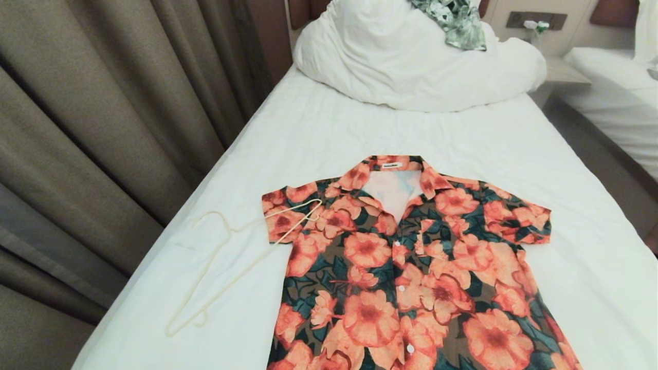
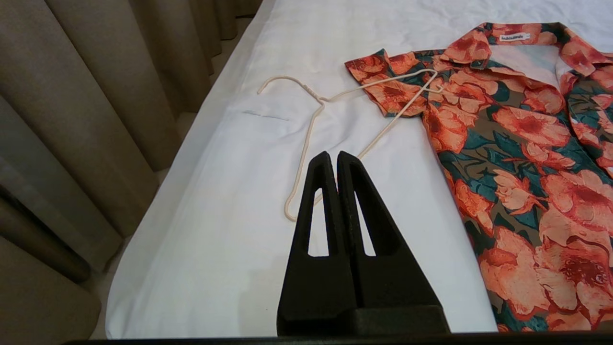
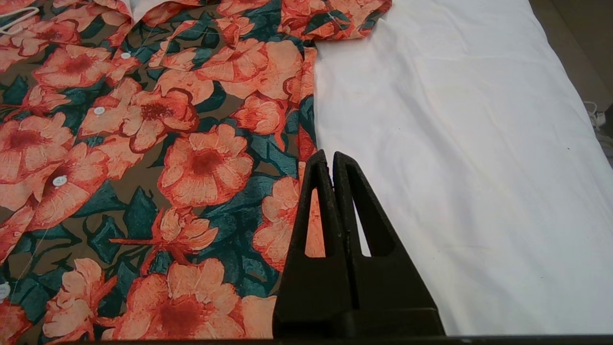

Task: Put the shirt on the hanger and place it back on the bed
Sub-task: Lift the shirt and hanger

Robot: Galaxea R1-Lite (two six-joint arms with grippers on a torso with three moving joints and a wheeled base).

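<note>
Brown curtains (image 1: 103, 128) run down the bed's left side, and a second bed (image 1: 617, 103) stands across a narrow aisle on the right. Both tools sit low over the foot of the bed (image 1: 334, 128), neither in the head view. The left tool (image 2: 333, 155) has its fingers pressed together and empty, pointing at the hanger (image 2: 311, 139); the right tool (image 3: 328, 155), likewise together and empty, hangs over the shirt's right side seam.

Just ahead of the left tool, the hanger lies flat near the left edge of the bed, hook toward the curtains, one shoulder tip resting on the shirt's left sleeve. That overlap likely means a lift would drag the sleeve a little unless the wire is drawn toward the edge first.

Across the middle of the bed's foot half the shirt (image 1: 406, 267) is spread face up — buttoned, collar open toward the headboard, sleeves out flat. Laid so, the neck opening looks free for threading the hanger in.

Bare sheet lies right of the shirt and between collar and duvet (image 1: 411, 61), which is bunched at the head end with a leaf-print garment (image 1: 455, 20) on top. The left strip beside the hanger is narrower, so a slip there could send it off the edge.
</note>
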